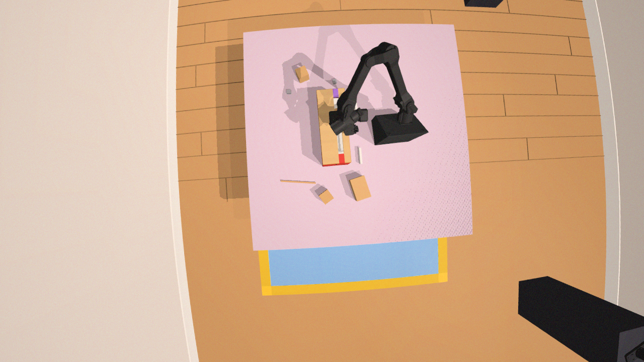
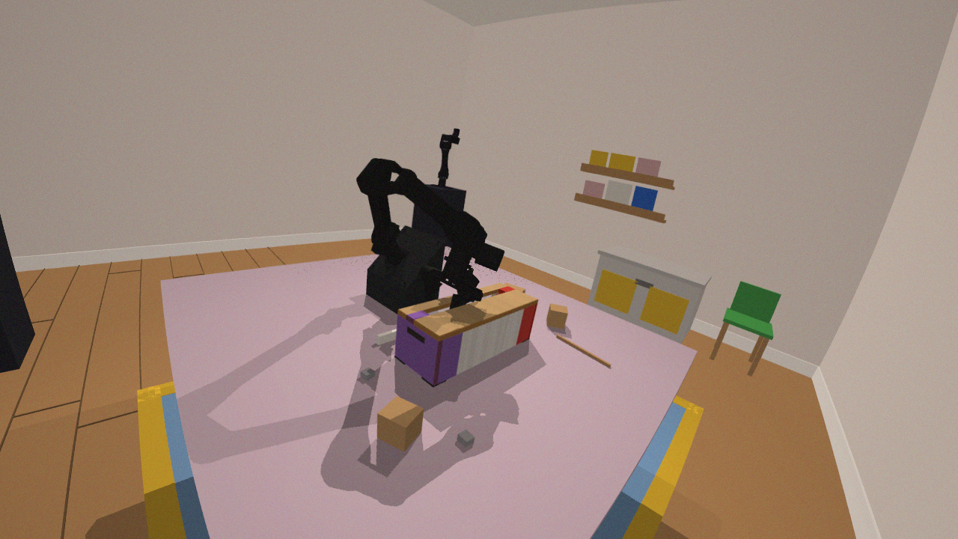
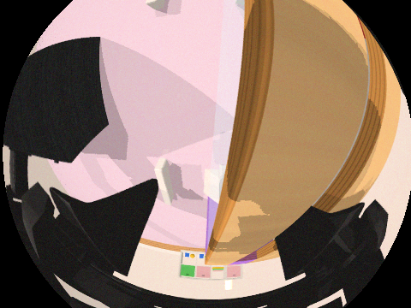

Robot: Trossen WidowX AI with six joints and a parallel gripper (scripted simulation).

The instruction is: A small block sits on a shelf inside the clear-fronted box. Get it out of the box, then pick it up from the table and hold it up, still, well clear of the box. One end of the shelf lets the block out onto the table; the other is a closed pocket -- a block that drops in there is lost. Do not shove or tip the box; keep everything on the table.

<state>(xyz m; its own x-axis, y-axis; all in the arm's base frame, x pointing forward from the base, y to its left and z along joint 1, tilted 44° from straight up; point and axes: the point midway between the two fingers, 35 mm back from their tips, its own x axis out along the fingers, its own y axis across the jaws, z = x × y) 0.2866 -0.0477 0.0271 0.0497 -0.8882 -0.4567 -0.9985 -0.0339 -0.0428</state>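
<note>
I have the gripper above the box, fingers pointing down. Claw state: released, nothing between the fingers. In the wrist view one finger shows on the clear-front side and the other over the wooden top.

Box: upright on the pink table, with a long slot in its top. Purple end and red end are both in view. Target block: I cannot pick it out inside — the arm hides part of the slot from above, and the wrist view gives only a narrow, slanted look through the clear front.

Also on the table: a grey cube near the purple end, and a second grey cube farther out, near a wooden cube. I cannot tell whether either grey one is the target. Beyond the red end I note a small wood block, a larger wood block and a thin rod lying flat. A white bar sits just beside the box, toward the red end; another pale bar lies nearer the purple end.
</note>
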